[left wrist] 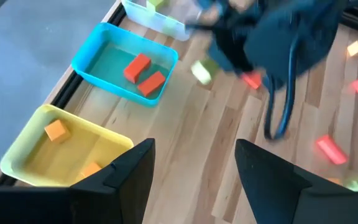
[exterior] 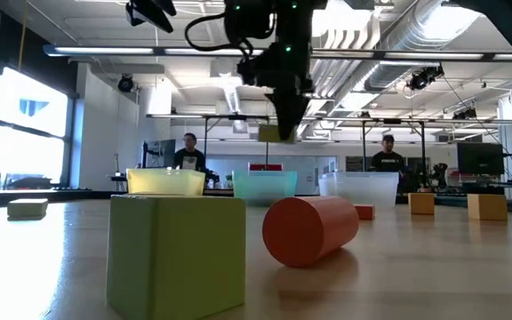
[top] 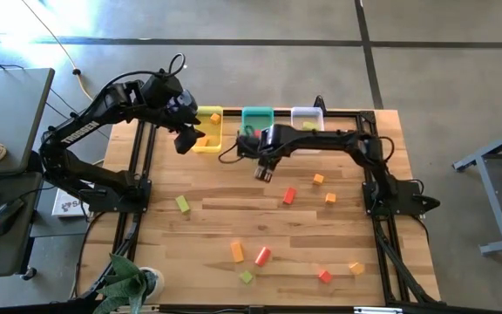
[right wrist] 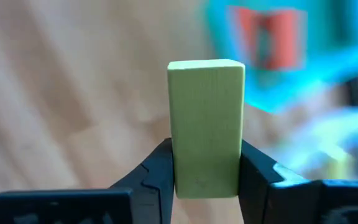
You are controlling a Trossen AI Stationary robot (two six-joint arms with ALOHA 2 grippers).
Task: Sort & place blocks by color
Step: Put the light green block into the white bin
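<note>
My right gripper [top: 263,172] hangs over the table's middle, near the teal bin [top: 257,122], shut on a light green block [right wrist: 205,112]. The same block shows under the fingers in the low view [exterior: 269,133]. My left gripper [left wrist: 194,168] is open and holds nothing, high above the yellow bin [left wrist: 55,149], which contains orange blocks [left wrist: 56,130]. Red blocks [left wrist: 138,66] lie in the teal bin, and a green block [left wrist: 156,4] lies in the clear bin [top: 308,118]. Several loose orange, red and green blocks lie flat on the wood. My right gripper pinches the green block between its two fingers, on two opposite long sides [right wrist: 178,168] at one end. The fingers [right wrist: 157,168] come steeply from above, pointing down. The block sticks out past the fingertips, its free end [exterior: 269,138] out to the side, lifted clear of the table.
Loose blocks are scattered over the table's near half: a green one [top: 182,203], a red one [top: 289,196], two orange ones [top: 318,179], and a red cylinder [top: 262,255]. The three bins stand in a row at the far edge. People stand in the room behind.
</note>
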